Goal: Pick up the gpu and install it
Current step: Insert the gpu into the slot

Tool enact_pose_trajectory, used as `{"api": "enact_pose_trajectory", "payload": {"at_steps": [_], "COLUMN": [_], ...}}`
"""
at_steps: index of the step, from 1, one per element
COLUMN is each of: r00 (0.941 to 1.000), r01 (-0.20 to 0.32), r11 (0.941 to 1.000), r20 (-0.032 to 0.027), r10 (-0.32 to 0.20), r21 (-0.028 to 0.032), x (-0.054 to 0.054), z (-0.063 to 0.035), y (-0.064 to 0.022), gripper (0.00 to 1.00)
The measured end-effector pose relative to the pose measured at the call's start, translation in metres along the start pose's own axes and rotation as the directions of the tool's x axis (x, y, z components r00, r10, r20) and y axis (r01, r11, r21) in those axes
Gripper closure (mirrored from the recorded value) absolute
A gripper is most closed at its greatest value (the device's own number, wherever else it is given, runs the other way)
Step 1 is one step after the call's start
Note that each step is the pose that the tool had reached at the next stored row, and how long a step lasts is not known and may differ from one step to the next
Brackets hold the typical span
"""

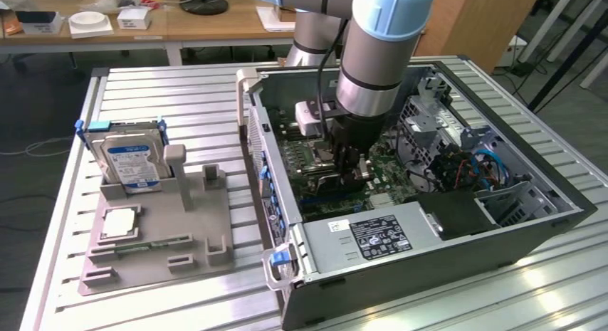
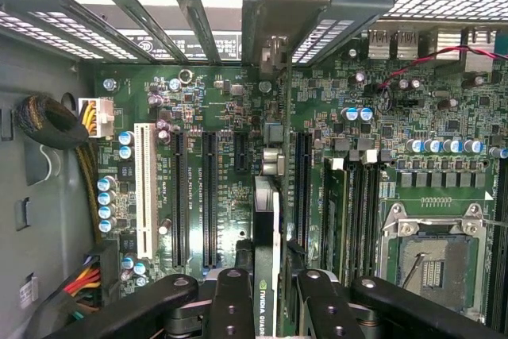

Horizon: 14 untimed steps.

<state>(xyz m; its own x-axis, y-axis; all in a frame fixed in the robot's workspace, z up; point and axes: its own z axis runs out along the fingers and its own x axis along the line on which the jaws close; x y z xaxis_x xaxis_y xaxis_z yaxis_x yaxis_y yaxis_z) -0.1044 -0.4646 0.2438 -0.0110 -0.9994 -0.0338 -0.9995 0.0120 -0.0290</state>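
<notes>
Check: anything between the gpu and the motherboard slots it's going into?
Nothing visible. The end effector holds the gpu edge-on over the motherboard, among the expansion slots; those beside it are empty. The gpu hides the spot directly beneath it. The cable bundle sits off by the case wall.

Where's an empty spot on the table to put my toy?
The silver slatted table is bare behind the grey parts tray, up to its far edge, and at the near corner on the exterior view's right, beside the open black computer case. Inside the case it's crowded: the claw grips the thin dark gpu card there.
</notes>
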Motion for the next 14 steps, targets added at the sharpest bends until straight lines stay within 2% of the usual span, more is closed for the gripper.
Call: {"api": "enact_pose_trajectory", "payload": {"at_steps": [14], "r00": [1.0000], "r01": [0.000], "r11": [1.0000], "r20": [-0.0001], "r10": [0.000], "r21": [-0.0001], "x": [0.0001], "z": [0.0034], "y": [0.0005], "gripper": [0.74]}}
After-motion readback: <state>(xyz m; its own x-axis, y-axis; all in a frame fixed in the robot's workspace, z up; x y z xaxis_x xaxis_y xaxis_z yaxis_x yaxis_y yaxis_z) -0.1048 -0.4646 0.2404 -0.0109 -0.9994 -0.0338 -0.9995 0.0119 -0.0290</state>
